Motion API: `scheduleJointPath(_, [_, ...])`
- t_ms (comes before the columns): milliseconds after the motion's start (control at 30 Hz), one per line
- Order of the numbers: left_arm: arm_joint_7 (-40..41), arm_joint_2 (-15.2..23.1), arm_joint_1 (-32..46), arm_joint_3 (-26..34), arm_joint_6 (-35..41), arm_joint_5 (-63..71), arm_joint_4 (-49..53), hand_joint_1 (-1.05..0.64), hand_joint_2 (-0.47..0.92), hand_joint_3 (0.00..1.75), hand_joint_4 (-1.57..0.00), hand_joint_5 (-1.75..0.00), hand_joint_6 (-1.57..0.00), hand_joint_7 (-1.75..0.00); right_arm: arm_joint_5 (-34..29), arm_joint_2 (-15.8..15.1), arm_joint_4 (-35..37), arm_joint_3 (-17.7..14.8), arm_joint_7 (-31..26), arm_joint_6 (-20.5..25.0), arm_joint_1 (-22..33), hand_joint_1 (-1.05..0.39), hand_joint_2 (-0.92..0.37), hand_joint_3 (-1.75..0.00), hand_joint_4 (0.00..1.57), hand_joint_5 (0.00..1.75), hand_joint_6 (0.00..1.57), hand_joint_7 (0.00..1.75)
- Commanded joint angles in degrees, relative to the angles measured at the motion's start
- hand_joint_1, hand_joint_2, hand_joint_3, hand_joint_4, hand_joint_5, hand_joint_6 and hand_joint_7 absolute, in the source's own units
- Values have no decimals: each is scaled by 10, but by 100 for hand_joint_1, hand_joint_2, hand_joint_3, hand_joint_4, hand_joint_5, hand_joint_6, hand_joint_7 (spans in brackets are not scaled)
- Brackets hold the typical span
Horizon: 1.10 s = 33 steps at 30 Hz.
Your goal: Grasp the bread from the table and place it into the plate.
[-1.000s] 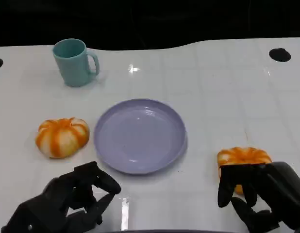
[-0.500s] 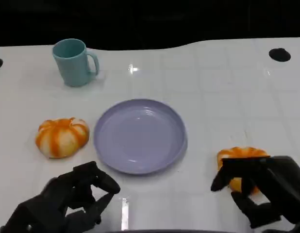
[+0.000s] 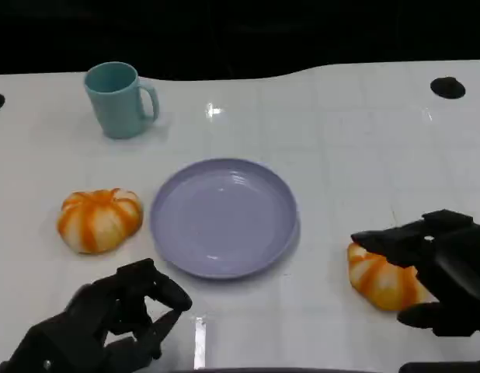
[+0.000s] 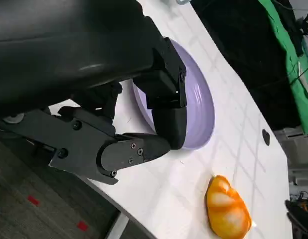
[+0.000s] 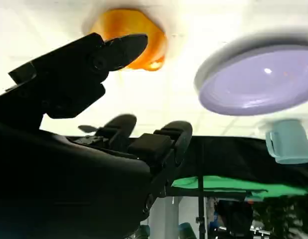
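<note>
While your right hand [image 3: 438, 272] sits at the lower right of the head view, its fingers are spread above the right bread [image 3: 386, 277], with 1 finger reaching over the top toward the plate [image 3: 224, 217] and another below the bread's near edge. The bread is neither clamped nor cradled; it looks tilted and seems to be on the table [image 3: 341, 140]. In the right wrist view the fingers [image 5: 119, 50] are still apart, with the bread [image 5: 139, 37] beyond their tips.

Your main risk is a weak hold. If you lift before the fingers close properly, the rounded, glossy bread could roll out and drop short of the plate, or be pushed off the near edge of the table, which lies just below it in the picture. A low carry could also knock the plate's rim and shove it toward the left.

Your left hand [image 3: 108, 318], at the lower left, holds nothing, its fingers curled in loosely. It rests just below the plate's near rim, clear of the right hand's path.

A 2nd bread [image 3: 99, 219] lies just left of the plate, apart from it. A teal mug [image 3: 120, 99] stands at the upper left, well away. Nothing stands between the right bread and the plate, which is bare.
</note>
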Motion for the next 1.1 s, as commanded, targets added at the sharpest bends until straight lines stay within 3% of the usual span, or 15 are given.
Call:
scheduleJointPath(33, [0,5,-5,0,-1,6,1,-30,83,63,-74,-175,-62,-129,-44,-14,-24,6,32,18,-4,-48,-70,0,6,46,35,0])
scheduleJointPath(133, [1,4,-5,-1,1,7,0,-30,83,63,-74,-175,-62,-130,-69,-15,-10,16,35,17,-13,-50,-69,0,2,58,35,0])
scheduleJointPath(300, [2,2,-5,-2,3,5,-1,-30,84,63,-73,-175,-62,-130,-106,-12,45,38,16,15,-34,-50,-69,0,5,60,38,1])
scheduleJointPath(533, [1,1,-3,-3,1,4,-4,-31,83,63,-73,-175,-62,-130,-108,6,142,67,-6,31,-79,-46,-75,-2,9,55,40,1])
scheduleJointPath(733, [1,1,-1,-3,4,4,-8,-32,83,63,-74,-175,-62,-131,-117,16,230,99,-19,52,-125,-52,-81,-2,10,52,39,0])
scheduleJointPath(1100, [2,2,4,-3,8,6,-17,-34,83,63,-74,-175,-62,-130,-81,48,363,135,-59,79,-186,-50,-89,-1,18,35,40,0])
